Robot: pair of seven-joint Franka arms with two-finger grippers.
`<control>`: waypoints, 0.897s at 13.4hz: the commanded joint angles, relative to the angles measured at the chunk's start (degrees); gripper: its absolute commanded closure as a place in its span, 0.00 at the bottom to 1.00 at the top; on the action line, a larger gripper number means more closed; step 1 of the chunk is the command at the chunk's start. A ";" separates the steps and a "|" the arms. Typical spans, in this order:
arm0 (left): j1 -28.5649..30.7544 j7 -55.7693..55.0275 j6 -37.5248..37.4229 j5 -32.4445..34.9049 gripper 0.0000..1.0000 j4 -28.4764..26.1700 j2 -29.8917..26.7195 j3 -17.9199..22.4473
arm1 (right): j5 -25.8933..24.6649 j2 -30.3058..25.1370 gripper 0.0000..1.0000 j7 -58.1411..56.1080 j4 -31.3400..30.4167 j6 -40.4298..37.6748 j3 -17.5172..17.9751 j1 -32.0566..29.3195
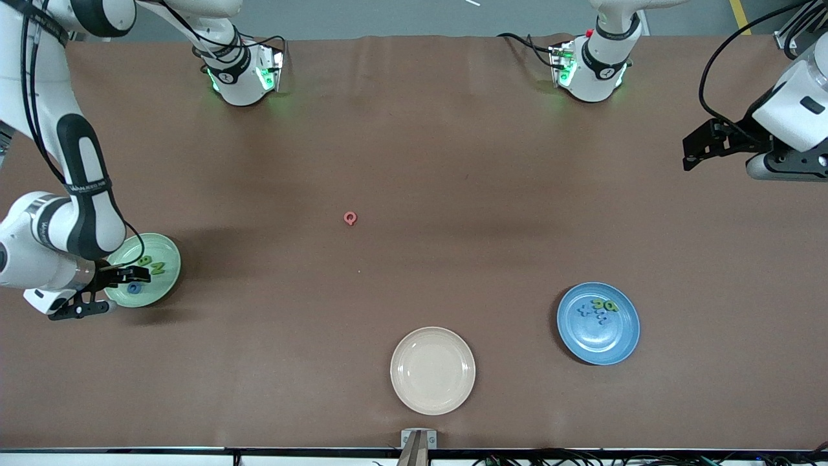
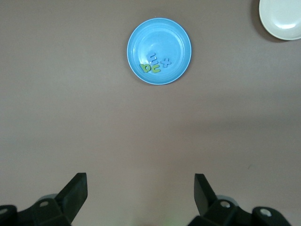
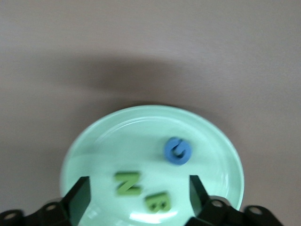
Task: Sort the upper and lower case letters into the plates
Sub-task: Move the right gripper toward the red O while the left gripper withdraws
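The pale green plate [image 1: 165, 275] lies at the right arm's end of the table and holds a green N [image 1: 157, 267], a green B [image 1: 145, 261] and a blue G [image 1: 134, 287]. My right gripper [image 1: 107, 292] hangs open and empty just over this plate; its wrist view shows the plate [image 3: 94, 146], the G [image 3: 178, 150], the N [image 3: 128, 182] and the B [image 3: 157, 201] between the open fingers [image 3: 139, 195]. The blue plate [image 1: 598, 343] holds several green and blue letters [image 1: 601, 307]. A red Q [image 1: 350, 218] lies alone mid-table. My left gripper [image 1: 691, 152] is open and empty, high over the left arm's end.
A cream-white plate [image 1: 432, 370] lies empty near the front edge, between the two coloured plates. The left wrist view shows the blue plate [image 2: 159, 35], its letters [image 2: 153, 63], the cream plate [image 2: 281, 18] and the open left gripper [image 2: 141, 193] over bare brown table.
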 commanded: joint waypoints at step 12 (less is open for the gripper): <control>-1.59 -3.31 0.91 -0.74 0.00 -2.21 -2.12 0.70 | 9.89 -15.06 0.00 67.57 -10.35 -4.51 0.02 39.45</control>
